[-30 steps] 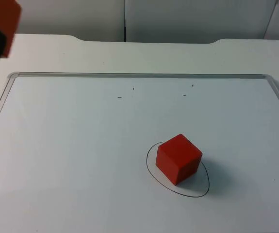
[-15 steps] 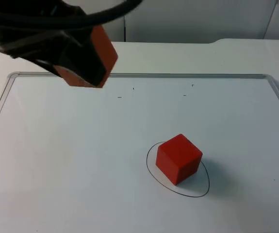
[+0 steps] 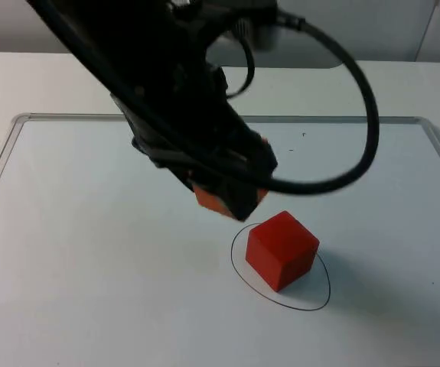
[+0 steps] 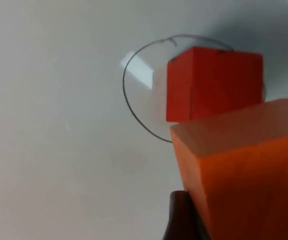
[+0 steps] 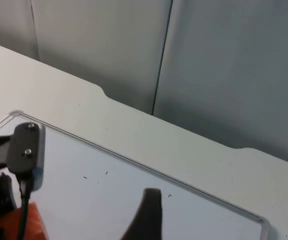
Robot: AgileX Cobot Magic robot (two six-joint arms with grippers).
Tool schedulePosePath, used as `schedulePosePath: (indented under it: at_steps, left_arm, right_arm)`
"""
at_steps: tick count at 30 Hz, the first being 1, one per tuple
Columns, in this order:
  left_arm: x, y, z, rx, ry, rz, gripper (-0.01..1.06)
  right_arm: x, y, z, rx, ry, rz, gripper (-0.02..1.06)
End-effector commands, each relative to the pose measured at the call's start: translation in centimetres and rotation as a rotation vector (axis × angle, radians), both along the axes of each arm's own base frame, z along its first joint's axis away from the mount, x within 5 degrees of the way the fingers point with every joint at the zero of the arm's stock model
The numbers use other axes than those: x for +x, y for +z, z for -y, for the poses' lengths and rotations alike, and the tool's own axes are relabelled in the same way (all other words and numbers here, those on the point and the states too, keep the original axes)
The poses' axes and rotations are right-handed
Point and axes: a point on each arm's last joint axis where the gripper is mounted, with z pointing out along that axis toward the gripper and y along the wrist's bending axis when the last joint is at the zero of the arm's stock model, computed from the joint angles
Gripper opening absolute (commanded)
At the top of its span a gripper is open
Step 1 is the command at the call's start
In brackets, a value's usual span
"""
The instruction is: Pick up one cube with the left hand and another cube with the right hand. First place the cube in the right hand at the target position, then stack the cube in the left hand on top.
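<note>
While the stacking step was in hand, the items stood as follows. Item one: red cube, resting on the white desk inside the drawn oval target, apparently the first cube already placed; in the left wrist view this cube sat within the pencilled ring. Item two: orange cube, held off the desk in the jaws of the left gripper, just beside the red cube on its far-left side and not touching it; the wrist view showed the same orange cube close up, clamped. Item three: left arm, reaching in over the desk. Item four: right gripper, waiting raised on the near side, jaw state not determinable. Judgement: the next move called for carrying the orange cube across over the red one, squaring faces, lowering until contact, then releasing.
</note>
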Motion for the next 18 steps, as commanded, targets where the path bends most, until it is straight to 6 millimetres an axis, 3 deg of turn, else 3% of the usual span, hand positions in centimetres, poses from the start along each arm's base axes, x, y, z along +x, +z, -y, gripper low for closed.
schedulePosePath:
  at_steps: [1, 11, 18]
  left_arm:
    - [-0.1, -0.8, 1.0, 0.026, -0.013, 0.027, 0.21]
    - [0.8, -0.5, 2.7, 0.023, -0.055, 0.061, 0.21]
    - [1.6, -1.5, 3.5, 0.046, -0.072, 0.023, 0.21]
  right_arm:
    - [0.0, -0.1, 0.0, -0.002, -0.004, 0.008, 0.77]
    - [0.6, -0.4, -0.5, -0.003, -0.001, -0.004, 0.77]
    - [0.7, -0.4, -0.6, -0.001, 0.000, -0.006, 0.77]
